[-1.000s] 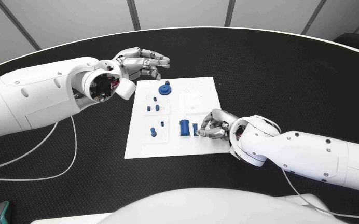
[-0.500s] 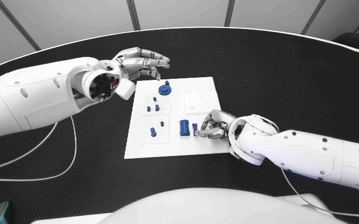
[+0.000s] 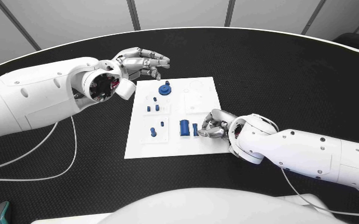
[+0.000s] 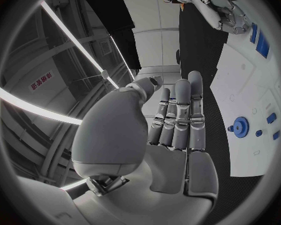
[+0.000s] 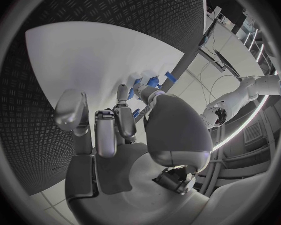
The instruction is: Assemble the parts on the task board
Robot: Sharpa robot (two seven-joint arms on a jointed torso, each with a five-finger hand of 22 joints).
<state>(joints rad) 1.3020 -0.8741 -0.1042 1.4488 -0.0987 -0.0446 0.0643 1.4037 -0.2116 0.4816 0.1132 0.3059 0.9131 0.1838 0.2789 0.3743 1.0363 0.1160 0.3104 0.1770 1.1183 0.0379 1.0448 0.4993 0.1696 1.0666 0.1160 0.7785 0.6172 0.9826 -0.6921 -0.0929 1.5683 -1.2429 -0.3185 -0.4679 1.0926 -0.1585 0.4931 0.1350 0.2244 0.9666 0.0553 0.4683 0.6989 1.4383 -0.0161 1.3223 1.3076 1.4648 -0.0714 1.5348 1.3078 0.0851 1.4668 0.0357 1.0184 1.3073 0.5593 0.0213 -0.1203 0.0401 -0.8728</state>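
right arm (image 3: 299,149) has crept a little toward the board since a second ago, forearm sliding in from the picture's right; right hand (image 3: 215,125) sits almost where it was, fingertips a touch farther from the small blue peg (image 3: 195,129). left arm (image 3: 45,94), left hand (image 3: 142,62) and all parts unchanged.

largest down:
- black table (image 3: 284,73), round edge behind.
- left arm parked off the board's far left corner; its hand hangs above the table, fingers loosely bent, palm bare in the left wrist view. released, holding nothing.
- right arm low over the board's near right edge.
- task board (image 3: 202,92), white, mid-table.
- right hand at the board's right side, fingers curled just right of the small peg. head view suggests thumb and a finger beside it; right wrist view shows blue pieces just past the fingertips, contact hidden. i cannot tell whether it is touched at all.
- blue gear (image 3: 164,89) with its hub, far part of the board.
- blue cylinder (image 3: 184,126), lying on its side, just left of the peg.
- small blue studs (image 3: 153,131) on the board's left half.

step in hand, as i judge it: working the small peg beside the cylinder, either closing on it or done seating it; the scene fits both. next move wants a firm, square hold, without knocking the cylinder so close beside.
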